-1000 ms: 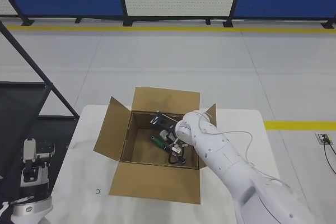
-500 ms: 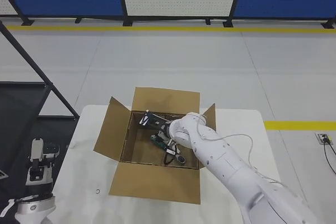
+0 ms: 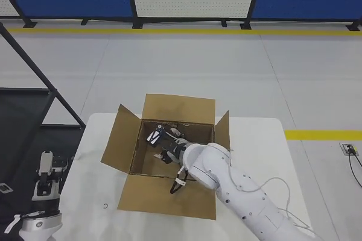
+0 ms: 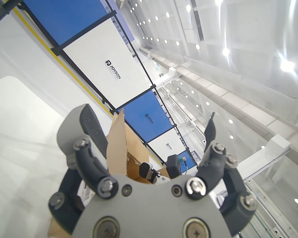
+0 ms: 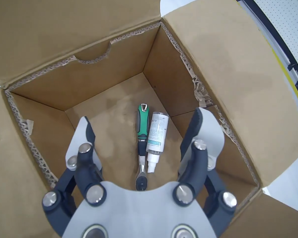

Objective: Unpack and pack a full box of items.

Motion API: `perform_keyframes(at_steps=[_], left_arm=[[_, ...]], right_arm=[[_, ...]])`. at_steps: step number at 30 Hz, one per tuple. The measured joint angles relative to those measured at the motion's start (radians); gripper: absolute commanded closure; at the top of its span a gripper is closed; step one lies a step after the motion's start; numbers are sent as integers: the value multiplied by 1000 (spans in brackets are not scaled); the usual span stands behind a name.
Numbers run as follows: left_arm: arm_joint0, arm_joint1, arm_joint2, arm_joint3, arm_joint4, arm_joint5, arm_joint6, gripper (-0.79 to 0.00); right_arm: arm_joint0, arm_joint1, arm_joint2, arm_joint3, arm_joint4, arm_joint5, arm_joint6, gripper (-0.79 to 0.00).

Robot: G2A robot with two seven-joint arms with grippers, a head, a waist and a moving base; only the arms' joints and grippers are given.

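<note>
An open cardboard box [image 3: 169, 196] stands on the white table [image 3: 90, 181], all four flaps folded out. On its floor a green-handled ratchet wrench [image 5: 142, 134] and a clear spray bottle [image 5: 157, 134] lie side by side near one corner. My right gripper [image 5: 142, 118] hangs open above them inside the box mouth, nothing between its fingers; the top view shows it [image 3: 160, 137] near the box's middle. My left gripper [image 4: 149, 113] is open and empty, pointing up, off the table's left front corner [image 3: 46, 172].
A black metal frame [image 3: 48, 90] stands left of the table. A tiny ring-like thing [image 3: 105, 206] lies on the table in front of the box's left flap. The box's left flap [image 4: 119, 137] rises close to my left gripper.
My right gripper has swung leftward across the box, its arm now lying over the box's front right. The left gripper has drifted slightly to the right.
</note>
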Motion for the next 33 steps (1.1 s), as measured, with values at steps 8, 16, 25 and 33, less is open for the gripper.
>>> perform_keyframes(at_steps=[8,16,25,33], left_arm=[[0,0,0,0,0,0,0,-785],[-20,11,17,10,111,31,-127,-785],[-93,25,80,47,169,8,-283,-785],[-121,31,137,40,212,4,-323,-785]], right_arm=[[2,0,-1,5,1,-2,-4,-785],[-62,15,75,-78,64,-87,-126,-785],[-325,89,358,-467,118,-205,-162,-785],[-570,134,643,-693,259,-268,-188,-785]])
